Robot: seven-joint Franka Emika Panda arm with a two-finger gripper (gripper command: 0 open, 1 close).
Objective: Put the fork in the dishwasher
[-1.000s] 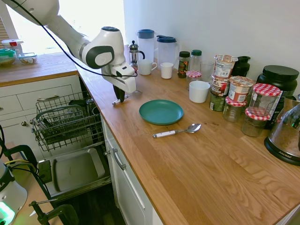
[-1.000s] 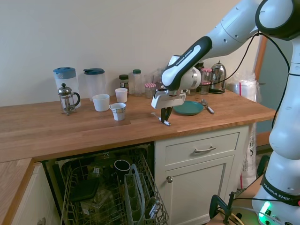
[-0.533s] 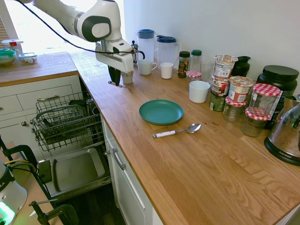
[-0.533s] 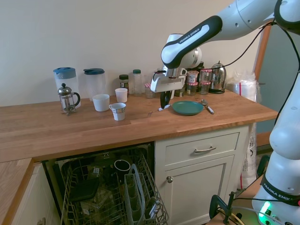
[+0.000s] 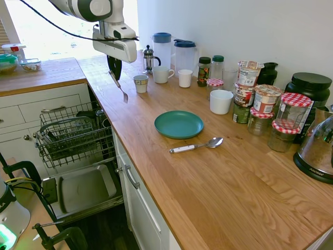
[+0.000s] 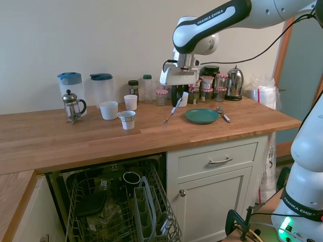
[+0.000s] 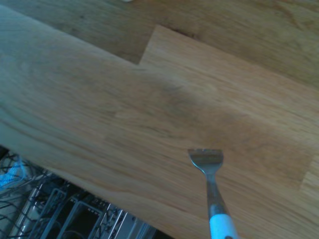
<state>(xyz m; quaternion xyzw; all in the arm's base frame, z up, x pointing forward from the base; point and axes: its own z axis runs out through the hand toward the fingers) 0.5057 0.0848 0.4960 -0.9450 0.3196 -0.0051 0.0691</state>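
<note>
My gripper hangs well above the wooden counter, shut on the handle end of the slim silver fork. The fork slants down from the fingers with its tines lowest, clear of the wood. The second exterior view shows the same: gripper high over the counter, fork dangling below it. In the wrist view the fork shows over the counter edge, with rack wires beneath. The dishwasher's wire rack is pulled out over its open door panel, below and to the side of the gripper; the rack holds several dishes.
A small cup stands just beyond the gripper. A teal plate and a white-handled spoon lie mid-counter. Jugs, a French press, mugs and jars line the wall. White drawers flank the dishwasher.
The arm has risen from just above the counter by the plate and swung along it toward the cup, carrying the fork. The fork now hangs tines down.
</note>
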